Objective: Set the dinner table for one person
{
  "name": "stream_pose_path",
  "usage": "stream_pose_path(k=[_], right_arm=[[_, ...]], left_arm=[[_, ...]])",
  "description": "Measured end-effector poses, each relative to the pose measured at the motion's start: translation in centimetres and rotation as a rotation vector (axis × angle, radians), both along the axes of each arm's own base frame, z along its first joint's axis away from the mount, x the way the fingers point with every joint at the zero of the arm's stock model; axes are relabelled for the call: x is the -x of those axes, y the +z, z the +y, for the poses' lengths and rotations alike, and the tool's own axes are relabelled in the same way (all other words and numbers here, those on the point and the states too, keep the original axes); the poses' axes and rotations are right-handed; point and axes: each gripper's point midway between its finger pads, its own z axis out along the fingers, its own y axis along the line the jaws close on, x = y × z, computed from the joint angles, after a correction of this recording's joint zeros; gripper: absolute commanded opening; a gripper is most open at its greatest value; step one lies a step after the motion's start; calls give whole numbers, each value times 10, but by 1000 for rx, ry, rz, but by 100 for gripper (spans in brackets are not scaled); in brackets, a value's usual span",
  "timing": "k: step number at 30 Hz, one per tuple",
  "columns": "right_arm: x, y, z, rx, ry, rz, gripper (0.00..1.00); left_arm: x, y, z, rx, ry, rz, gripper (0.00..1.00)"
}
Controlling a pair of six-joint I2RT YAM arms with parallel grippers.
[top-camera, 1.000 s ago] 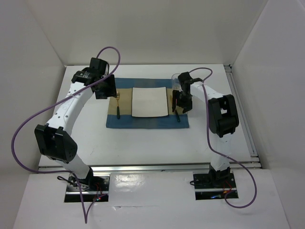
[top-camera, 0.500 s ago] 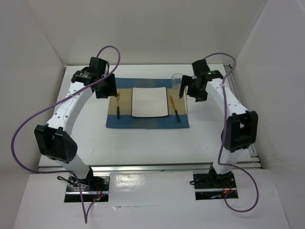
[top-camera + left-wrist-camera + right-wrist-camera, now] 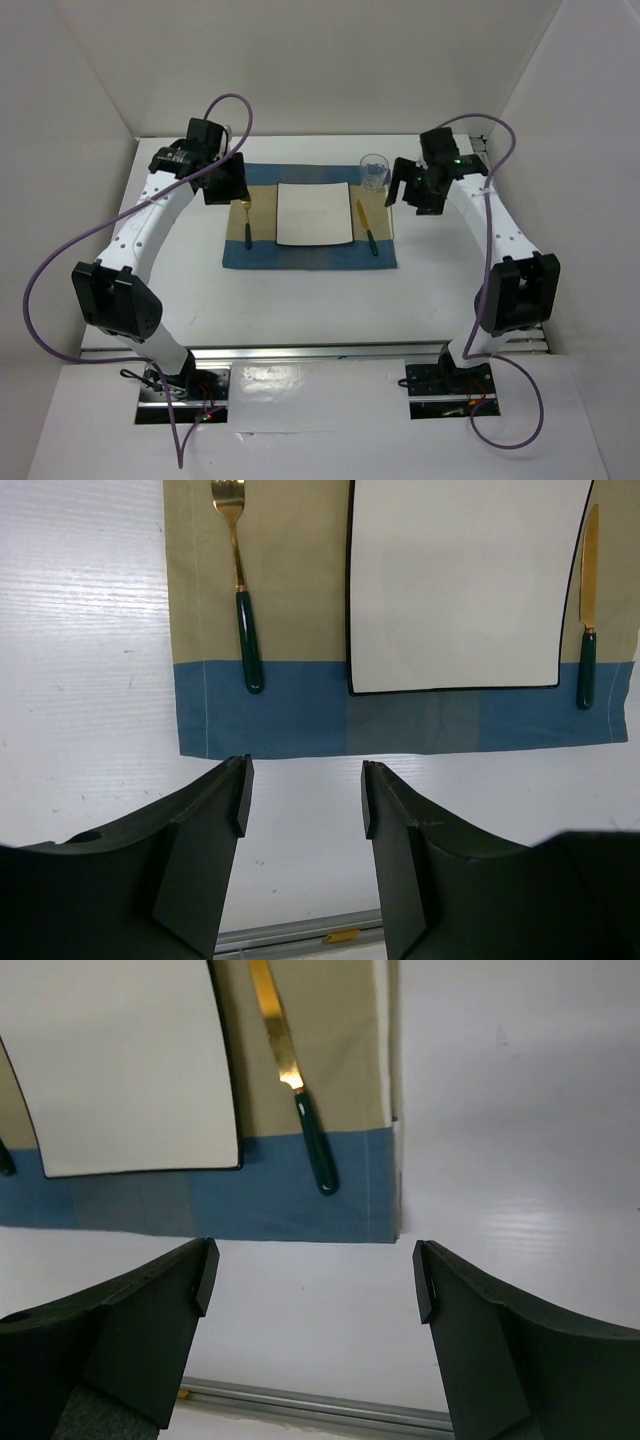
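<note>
The white dinner table (image 3: pixel 300 300) carries a blue-and-tan placemat (image 3: pixel 310 255) with a white square plate (image 3: pixel 313 213) in its middle. A gold fork with a green handle (image 3: pixel 245 222) lies left of the plate. A matching knife (image 3: pixel 367 228) lies right of it. A clear glass (image 3: pixel 375 172) stands at the mat's far right corner. My left gripper (image 3: pixel 224 186) hovers open and empty by the mat's far left corner. My right gripper (image 3: pixel 408 190) hovers wide open and empty, right of the glass. The left wrist view shows the fork (image 3: pixel 240 590), plate (image 3: pixel 460 580) and knife (image 3: pixel 588 600).
A metal rail (image 3: pixel 310 350) runs along the table's near edge and shows in both wrist views (image 3: pixel 300 930) (image 3: pixel 300 1400). White walls enclose the table on three sides. The right wrist view shows the knife (image 3: pixel 295 1085) and the mat's right edge (image 3: pixel 385 1110).
My right gripper has risen off the knife and swung right and back, leaving the knife on the placemat and uncovering the glass. The left arm has not moved.
</note>
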Motion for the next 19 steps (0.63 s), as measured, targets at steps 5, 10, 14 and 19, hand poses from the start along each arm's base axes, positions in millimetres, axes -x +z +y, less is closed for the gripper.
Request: stream_pose_path(k=[5, 10, 14, 19], right_arm=[[7, -39, 44, 39, 121, 99, 100], [7, -47, 52, 53, 124, 118, 100], [-6, -32, 43, 61, 75, 65, 100], [-9, -15, 22, 75, 6, 18, 100]], left_arm=[[0, 0, 0, -1, 0, 1, 64], [0, 0, 1, -4, 3, 0, 64], [0, 1, 2, -6, 5, -4, 64], [1, 6, 2, -3, 4, -16, 64]])
